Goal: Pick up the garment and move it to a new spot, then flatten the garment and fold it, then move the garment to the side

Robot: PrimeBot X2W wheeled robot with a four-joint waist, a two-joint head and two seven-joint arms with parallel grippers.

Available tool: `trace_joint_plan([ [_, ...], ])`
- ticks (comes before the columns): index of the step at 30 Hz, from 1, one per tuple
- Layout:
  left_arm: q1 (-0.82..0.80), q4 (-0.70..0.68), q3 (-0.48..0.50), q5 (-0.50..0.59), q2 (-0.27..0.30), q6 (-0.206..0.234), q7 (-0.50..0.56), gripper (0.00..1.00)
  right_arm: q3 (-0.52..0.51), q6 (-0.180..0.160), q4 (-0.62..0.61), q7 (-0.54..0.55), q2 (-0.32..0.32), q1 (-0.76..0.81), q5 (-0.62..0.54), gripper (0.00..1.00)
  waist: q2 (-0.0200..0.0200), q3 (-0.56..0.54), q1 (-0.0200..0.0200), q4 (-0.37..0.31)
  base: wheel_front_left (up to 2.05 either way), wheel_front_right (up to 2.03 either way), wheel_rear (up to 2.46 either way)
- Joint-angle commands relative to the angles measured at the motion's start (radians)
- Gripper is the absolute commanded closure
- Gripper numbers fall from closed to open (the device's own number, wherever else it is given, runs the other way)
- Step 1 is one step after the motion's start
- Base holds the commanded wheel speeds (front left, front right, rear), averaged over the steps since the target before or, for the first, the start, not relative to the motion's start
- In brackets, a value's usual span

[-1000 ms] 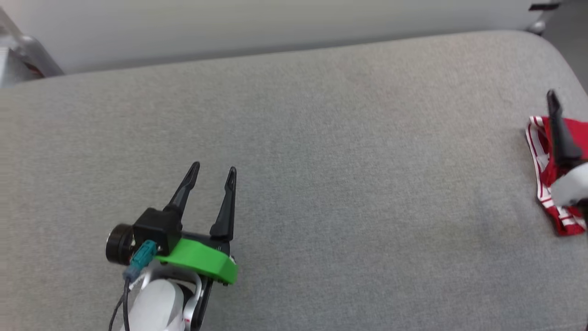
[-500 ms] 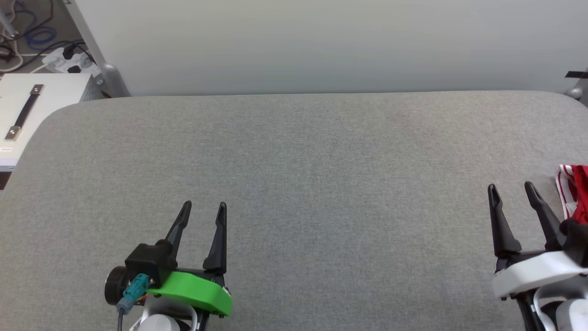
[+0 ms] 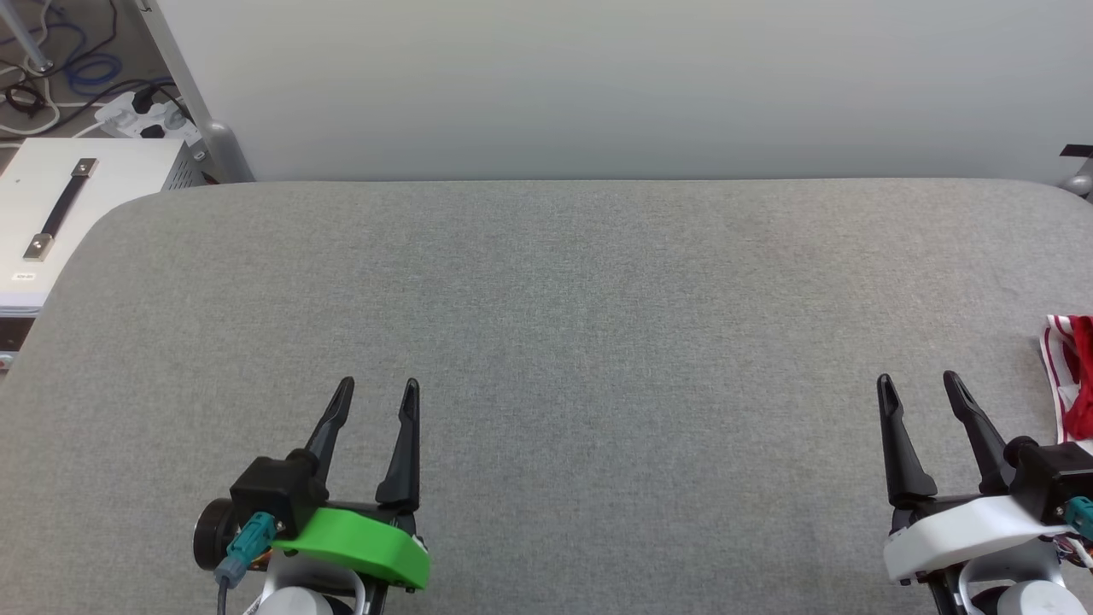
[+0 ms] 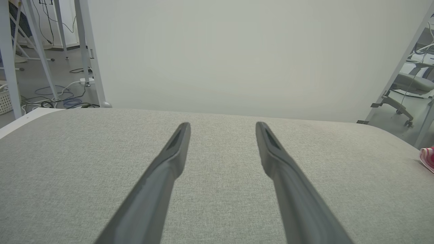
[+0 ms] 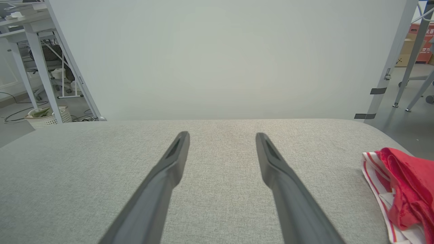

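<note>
Pincers both gaping wide and empty: left pincer at the near left of the grey table, right pincer at its near right. Red-and-white shirt sits bunched at the table's right edge.

Robotics lab or test bay, I'd say. Grey fabric counter backed by a plain white screen, bare metal frame legs, loose cables and a power strip on the floor, office chair beyond it, cardboard boxes, white equipment case. My left tool sits on a green plastic mount with an exposed connector.
</note>
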Motion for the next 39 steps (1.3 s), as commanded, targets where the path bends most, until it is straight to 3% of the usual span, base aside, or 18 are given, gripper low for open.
trace_joint_plan([
  [1, 0.008, -0.001, 0.003, 0.008, -0.005, -0.007, -0.006, 0.00, 0.000, -0.001, 0.001, -0.005, 0.003, -0.004, 0.005, 0.00, 0.0000, 0.001, 0.0001, 0.000, 0.00, 0.00, 0.00],
  [14, 0.002, 0.001, 0.008, 0.013, -0.012, -0.013, -0.006, 0.00, -0.002, -0.001, 0.008, -0.008, 0.003, -0.009, 0.007, 0.00, 0.0000, 0.009, 0.0001, 0.008, 0.00, 0.00, 0.00],
  [15, 0.003, 0.001, 0.008, 0.013, -0.012, -0.013, -0.006, 1.00, -0.001, -0.001, 0.010, -0.008, 0.002, -0.009, 0.007, 1.00, 0.0000, 0.009, 0.0001, 0.008, 0.00, 0.00, 0.00],
  [39, 0.005, -0.022, 0.019, 0.043, -0.007, 0.014, 0.044, 1.00, 0.000, 0.000, -0.002, 0.030, 0.016, -0.002, -0.032, 1.00, 0.0000, 0.005, 0.0001, 0.002, 0.00, 0.00, 0.00],
])
